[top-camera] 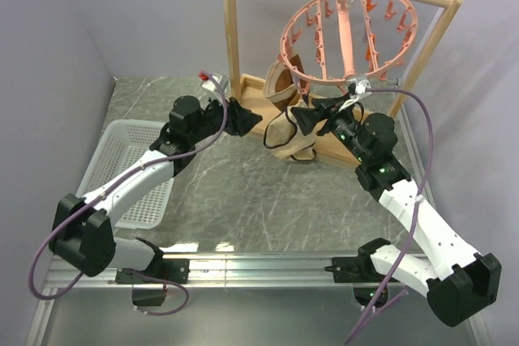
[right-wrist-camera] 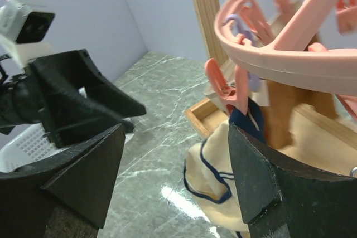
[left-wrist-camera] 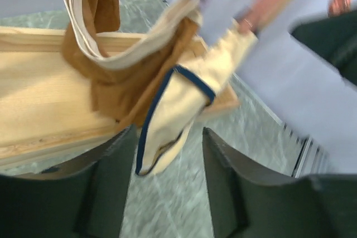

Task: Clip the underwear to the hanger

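Grey marbled surface (top-camera: 243, 192) up front, wooden rack (top-camera: 231, 30) at the back, and the pink hanger (top-camera: 345, 34) hooked over its bar. The underwear (right-wrist-camera: 209, 171) dangles from one peg on the hanger's ring, pinched at its dark trim, beside a brown garment (top-camera: 280, 83). The left end effector (left-wrist-camera: 167, 154) sits released, its fingers just short of the cloth. The right end effector (right-wrist-camera: 175, 137) gapes wide, holding nothing, just beside that peg.

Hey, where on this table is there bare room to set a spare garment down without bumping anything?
The table is bare in the middle, between the left arm and right arm, right of the basket, in front of the rack base. Crowded: under the hanger, where the underwear, a brown garment and the left fingers and right fingers cluster.
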